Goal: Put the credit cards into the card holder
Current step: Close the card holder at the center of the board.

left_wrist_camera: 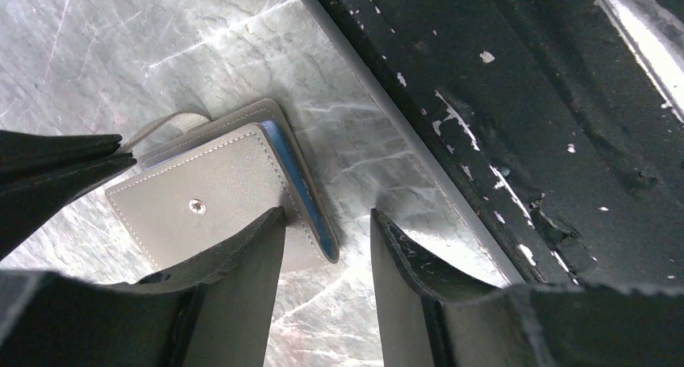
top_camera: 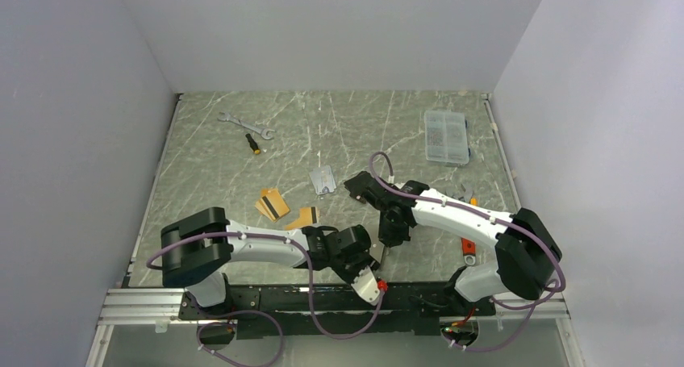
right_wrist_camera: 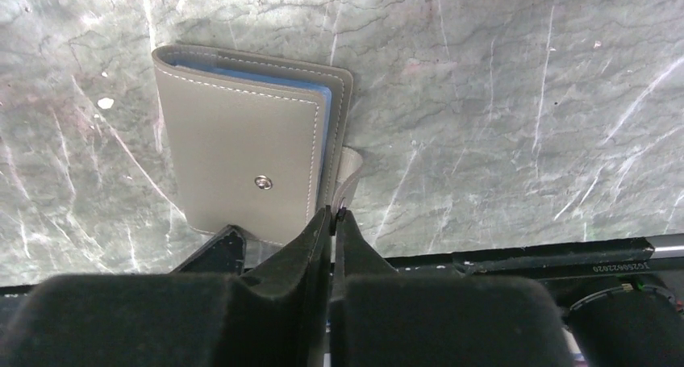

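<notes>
the card holder lies folded on the surface near its front edge, with blue sleeves showing along one side. the right hand has its fingers pressed together, pinching the holder's snap tab. the left hand hangs spread over the holder's corner, gripping nothing. the credit cards lie well apart, further back.

- The card holder is grey-taupe with pale edge stitching, a silver snap and blue sleeves.
- The credit cards are gold-orange with black stripes.
- The table is grey-green marble, veined white.
</notes>
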You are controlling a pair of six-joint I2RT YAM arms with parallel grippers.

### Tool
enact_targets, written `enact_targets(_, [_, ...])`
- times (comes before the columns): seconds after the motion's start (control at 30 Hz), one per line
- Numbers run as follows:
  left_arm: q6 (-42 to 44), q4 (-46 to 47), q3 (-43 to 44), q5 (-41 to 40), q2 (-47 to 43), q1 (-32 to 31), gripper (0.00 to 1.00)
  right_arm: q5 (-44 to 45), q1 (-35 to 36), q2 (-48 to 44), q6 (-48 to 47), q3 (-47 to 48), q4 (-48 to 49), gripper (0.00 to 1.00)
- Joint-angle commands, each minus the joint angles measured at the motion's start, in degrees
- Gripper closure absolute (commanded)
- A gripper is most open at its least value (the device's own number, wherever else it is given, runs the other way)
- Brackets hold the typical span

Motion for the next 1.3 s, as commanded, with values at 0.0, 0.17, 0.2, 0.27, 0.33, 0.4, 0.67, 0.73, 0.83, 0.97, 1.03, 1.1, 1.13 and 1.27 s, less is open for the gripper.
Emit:
enact_targets(0.0, [0.67,1.36,2.43,-0.12,1.12,0.12,0.51,1.67,0.04,-1.44,1.03,0.76,-1.12,1.0])
enact_targets(0.17, [-0.29,1.35,3.14,0.34,2.08,0.25,0.51,1.07,-0.19,-1.88,0.41,0.37,0.06,1.0])
enact_targets(0.2, [-0.4,1.35,3.08,0.48,2.14,0.25,0.51,0.54,-0.2,-1.83,-0.14,0.41,0.8,1.0])
enact_targets(0.27, [-0.33,1.28,3.02,0.85,2.23,0.43,0.51,-1.31,-0.3,-1.39,-1.23,0.31,2.92,1.0])
enact_targets(0.33, [-0.33,0.85,3.1,1.19,2.33,0.54,0.51,-3.7,-0.24,-0.57,-2.19,-0.2,5.05,1.0])
enact_targets(0.4, [-0.39,0.52,3.07,1.44,2.19,0.64,0.51,-5.31,-0.31,0.84,-3.22,-0.58,6.3,1.0])
enact_targets(0.67, [-0.07,-0.98,3.17,2.02,1.54,0.91,0.51,-6.87,-0.69,4.0,-4.55,-1.4,9.36,1.0])
enact_targets(0.73, [0.17,-1.33,3.27,1.99,1.69,0.99,0.52,-7.22,-0.89,4.22,-4.86,-1.2,9.76,1.0])
enact_targets(0.83, [0.31,-1.69,3.3,2.15,1.72,1.0,0.52,-7.4,-0.98,5.07,-5.45,-0.83,9.81,1.0])
enact_targets(0.97, [0.41,-2.39,3.37,2.58,1.42,1.0,0.52,-7.54,-1.74,5.48,-6.2,-0.91,10.5,1.0])
enact_targets(1.03, [0.57,-2.56,3.36,2.73,1.3,1.0,0.52,-7.95,-2.22,6.07,-6.76,-0.71,10.78,1.0])
enact_targets(1.1, [0.82,-2.72,3.27,2.82,1.36,1.0,0.52,-8.17,-2.37,7.26,-7.45,-0.14,10.6,1.0])
enact_targets(1.13, [0.97,-2.67,3.24,2.7,1.41,1.01,0.52,-8.19,-2.37,7.81,-7.8,0.25,10.48,1.0])
enact_targets(1.27, [1.25,-2.87,2.98,2.47,1.29,1.0,0.52,-8.21,-2.84,9.48,-8.92,1.04,10.26,1.0])
